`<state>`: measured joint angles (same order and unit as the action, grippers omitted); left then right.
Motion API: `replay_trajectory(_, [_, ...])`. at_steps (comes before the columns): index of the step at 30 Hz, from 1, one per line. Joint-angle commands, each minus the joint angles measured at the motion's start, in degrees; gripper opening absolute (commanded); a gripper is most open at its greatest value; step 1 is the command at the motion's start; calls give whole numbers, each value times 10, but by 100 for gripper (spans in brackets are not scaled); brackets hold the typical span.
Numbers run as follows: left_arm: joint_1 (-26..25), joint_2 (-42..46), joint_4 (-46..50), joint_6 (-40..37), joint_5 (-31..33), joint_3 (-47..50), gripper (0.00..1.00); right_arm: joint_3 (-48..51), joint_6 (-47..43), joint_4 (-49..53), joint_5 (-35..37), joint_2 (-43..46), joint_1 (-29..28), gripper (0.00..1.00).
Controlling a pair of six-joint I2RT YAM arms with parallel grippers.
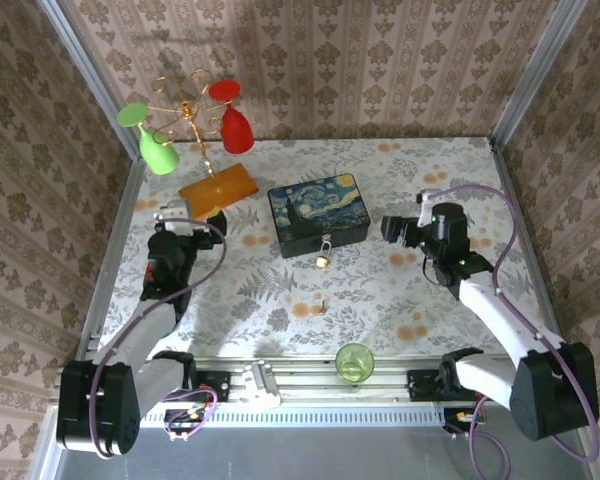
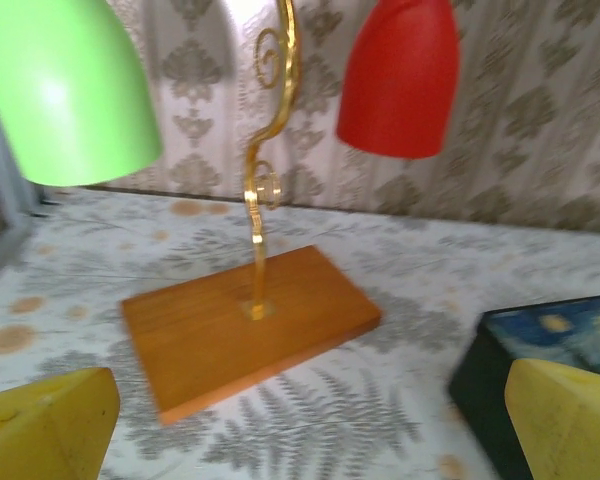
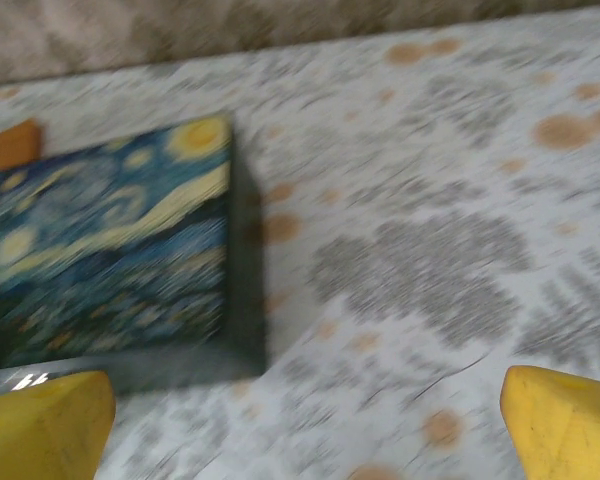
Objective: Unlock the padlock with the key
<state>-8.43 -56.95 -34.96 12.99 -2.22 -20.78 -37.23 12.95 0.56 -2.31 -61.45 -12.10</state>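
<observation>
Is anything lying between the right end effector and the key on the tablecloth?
Nothing visible does. The key lies alone on the tablecloth, nearer the arm bases than the padlock and box. The open right end effector has bare cloth between it and the key.

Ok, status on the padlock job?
Left gripper open, right gripper open, both empty. Padlock at box front, key loose on tablecloth nearer the arms. Nothing blocking the key.

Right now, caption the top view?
Left gripper and right gripper, open, flank painted box; padlock at its front, key loose nearby.
</observation>
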Motion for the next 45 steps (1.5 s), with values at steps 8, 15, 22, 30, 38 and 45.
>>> replay_trajectory(8, [-85, 37, 215, 90, -149, -72, 100, -22, 143, 186, 59, -5, -203, 99])
replay_trajectory(15, [-213, 52, 304, 117, -102, -59, 100, -49, 234, 189, 131, -94, -347, 87])
replay_trajectory(22, [-284, 46, 358, 125, -74, -70, 100, -100, 278, 171, 147, -215, -424, 58])
replay_trajectory(30, [-292, 63, 348, 152, -66, -46, 100, -156, 314, 181, 164, -316, -469, 45])
replay_trajectory(38, [-293, 62, 343, 148, -68, -42, 100, -155, 349, 214, 203, -342, -480, 41])
replay_trajectory(45, [-294, 51, 329, 155, -77, -34, 100, -165, 360, 248, 214, -352, -488, 40])
